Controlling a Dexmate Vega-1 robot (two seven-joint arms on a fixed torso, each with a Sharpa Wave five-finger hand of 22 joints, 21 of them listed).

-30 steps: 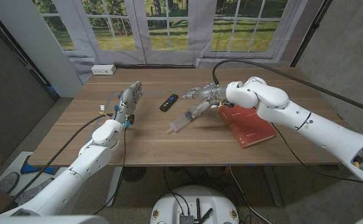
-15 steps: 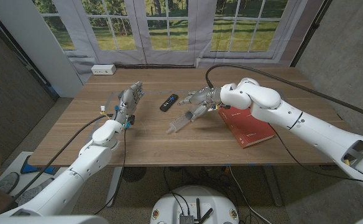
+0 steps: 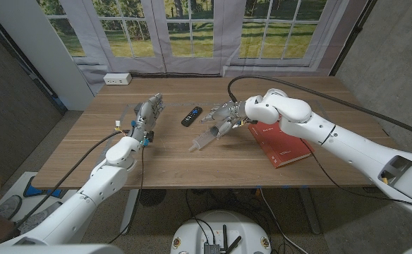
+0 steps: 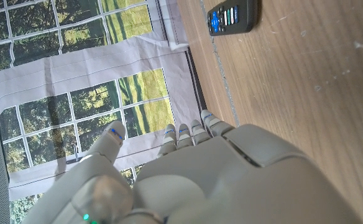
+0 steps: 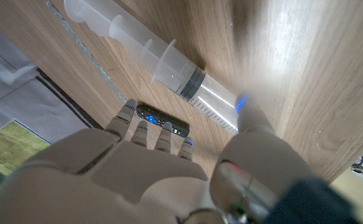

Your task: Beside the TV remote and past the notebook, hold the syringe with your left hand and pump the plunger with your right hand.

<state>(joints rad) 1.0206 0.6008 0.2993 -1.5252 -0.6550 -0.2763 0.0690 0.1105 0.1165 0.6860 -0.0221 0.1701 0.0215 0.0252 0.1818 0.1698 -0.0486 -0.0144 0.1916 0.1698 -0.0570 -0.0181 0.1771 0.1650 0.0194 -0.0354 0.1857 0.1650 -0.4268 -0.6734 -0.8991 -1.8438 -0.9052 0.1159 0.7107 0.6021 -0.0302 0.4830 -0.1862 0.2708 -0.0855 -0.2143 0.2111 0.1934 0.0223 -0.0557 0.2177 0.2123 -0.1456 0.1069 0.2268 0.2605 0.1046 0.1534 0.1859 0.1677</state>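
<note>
Table [image 3: 156,162] | right hand [image 3: 223,115] lowered over syringe [image 3: 204,139]

The syringe [image 3: 204,138] is a clear plastic one with a dark plunger seal inside the barrel, seen close up in the right wrist view [image 5: 169,65], where faint printed graduations run along the barrel and a flange sits partway along. It lies flat on the wooden bench [image 3: 164,162], slanted, its plunger drawn out. The black TV remote [image 3: 191,116] with small coloured buttons [image 4: 232,15] lies just beyond it, apart from it. The red notebook [image 3: 283,143] lies closed and flat on the bench, to the syringe's right, near the front edge.
</note>
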